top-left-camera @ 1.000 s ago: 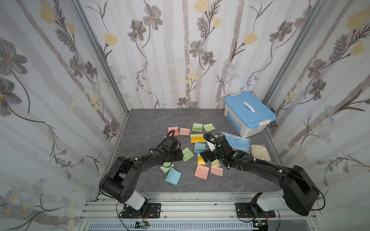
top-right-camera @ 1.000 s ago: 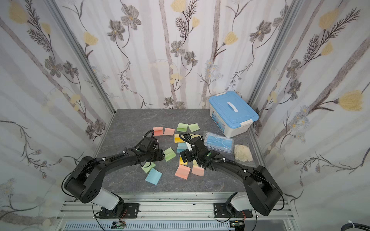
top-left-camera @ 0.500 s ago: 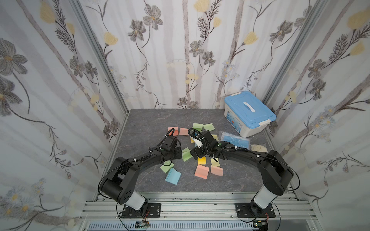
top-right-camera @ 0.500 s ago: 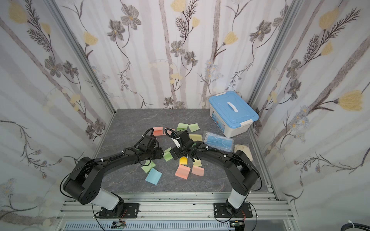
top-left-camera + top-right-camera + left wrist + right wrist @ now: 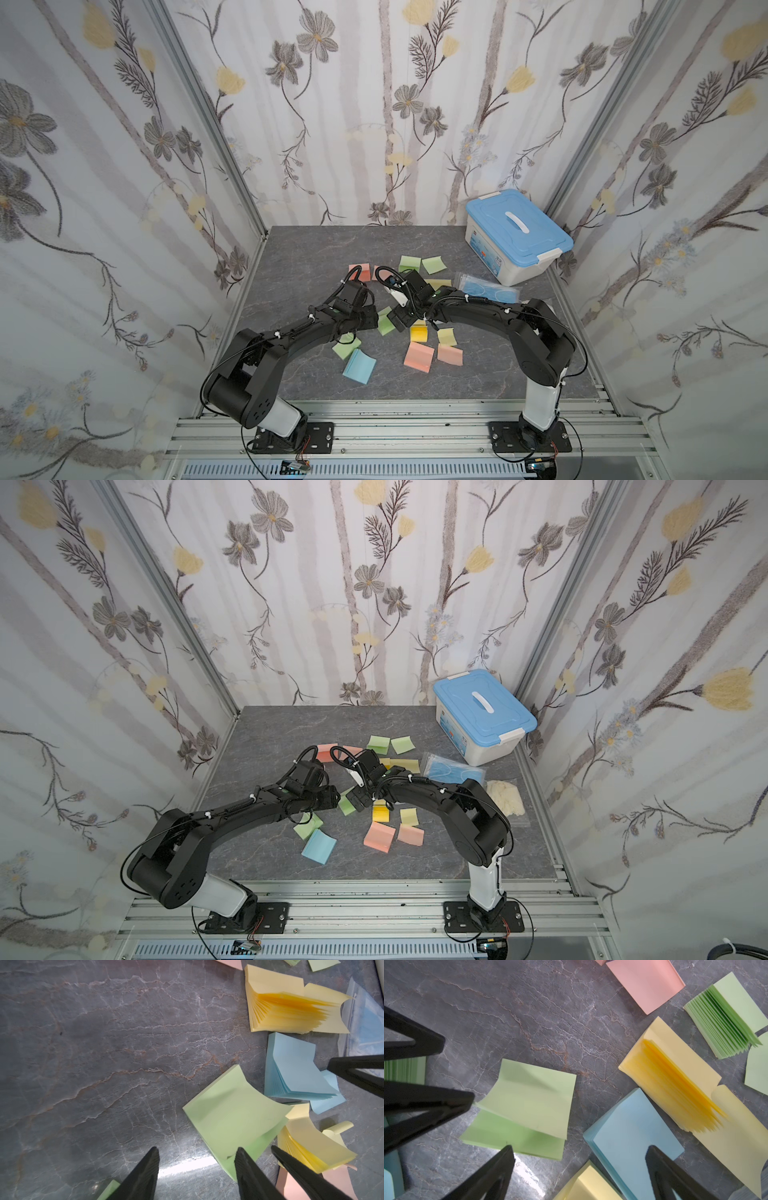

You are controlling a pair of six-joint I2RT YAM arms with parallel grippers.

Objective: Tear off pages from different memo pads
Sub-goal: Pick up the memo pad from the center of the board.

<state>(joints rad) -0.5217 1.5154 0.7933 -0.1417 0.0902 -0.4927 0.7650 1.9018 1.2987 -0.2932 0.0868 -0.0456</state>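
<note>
Grey marble-look tabletop (image 5: 316, 257), floral-papered walls (image 5: 374, 104) on three sides. Left gripper (image 5: 197, 1149) half-spread, gripping nothing. Green memo pad (image 5: 385, 328) at its 3 o'clock, corner against one fingertip. Right gripper (image 5: 580, 1147) at pad's 3 o'clock, spread wide, empty.

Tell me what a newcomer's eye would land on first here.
The pastel memo pads scattered mid-table stand out against the dark marbled table. Over them the left gripper and right gripper face each other, both open, at one green pad with a curled top leaf. A blue-lidded box sits in the far right corner.
</note>
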